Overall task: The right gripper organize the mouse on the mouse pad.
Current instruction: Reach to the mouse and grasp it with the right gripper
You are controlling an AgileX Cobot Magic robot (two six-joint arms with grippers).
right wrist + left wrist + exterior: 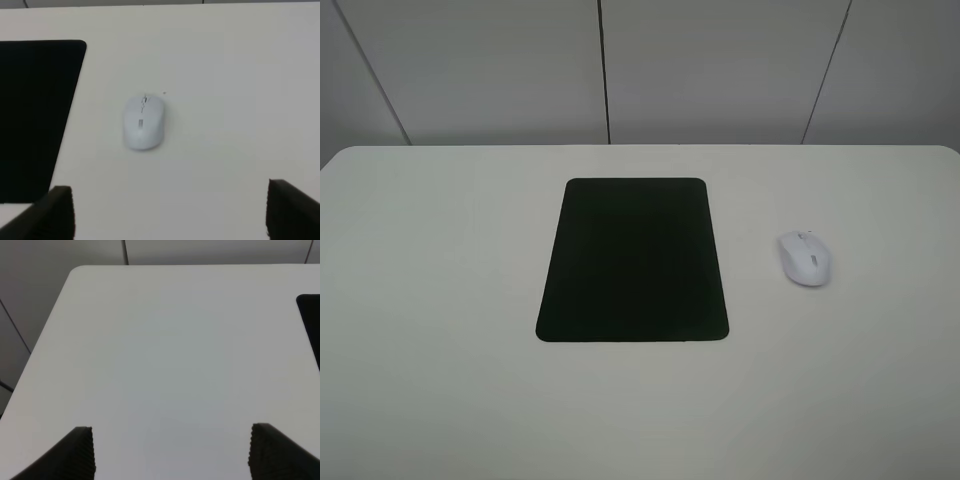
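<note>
Count: one small white oval mouse (805, 258), one flat matte black rectangular mouse pad (633, 260), two grippers. The mouse (grey scroll-wheel strip down its middle) lies flat on the bare tabletop (440, 260), off the mouse pad and apart from its right edge in the exterior high view. Right gripper (167, 212): jaws spread wide, holding nothing, mouse ahead of them and untouched. Left gripper (172, 452): jaws spread wide, holding nothing. Tabletop white, matte, round-cornered. Grey panelled wall (720, 70) behind.

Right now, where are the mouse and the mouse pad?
mouse (805, 258): exterior high view, middle of its white shell.
mouse pad (633, 262): exterior high view, centre of the black mat.
</note>
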